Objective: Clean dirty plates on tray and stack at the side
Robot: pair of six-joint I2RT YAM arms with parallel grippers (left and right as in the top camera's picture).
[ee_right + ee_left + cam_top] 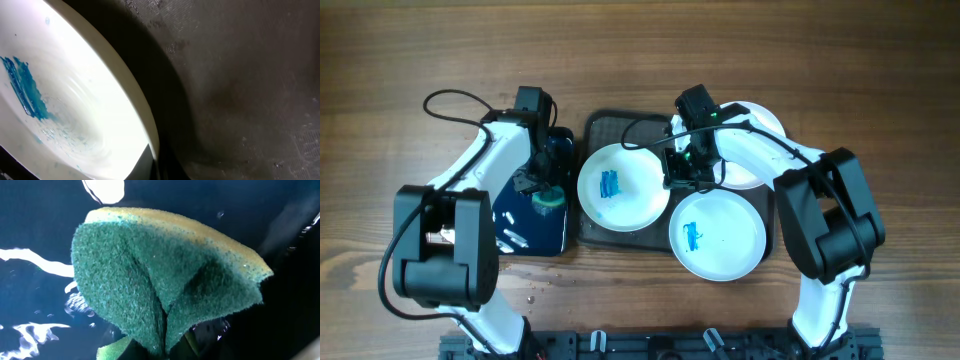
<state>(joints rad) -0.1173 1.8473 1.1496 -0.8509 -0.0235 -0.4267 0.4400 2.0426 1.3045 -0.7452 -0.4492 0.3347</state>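
The dark grey tray (620, 124) holds three white plates. The left plate (623, 187) and the front right plate (718, 235) each have a blue smear. The back right plate (757, 150) is partly hidden by my right arm. My right gripper (682, 172) is shut on the left plate's right rim. In the right wrist view the rim (145, 115) runs between the fingers (152, 162), above the tray's textured surface (240, 75). My left gripper (542, 190) is shut on a green-yellow sponge (549, 198), which is pinched and folded in the left wrist view (150, 275) at the jaws (165, 352).
The narrow dark blue tray (525, 225) lies left of the grey tray, wet and glossy, under the sponge; it also shows in the left wrist view (30, 210). Bare wooden table (880, 120) surrounds both trays. Arm bases stand at the front edge.
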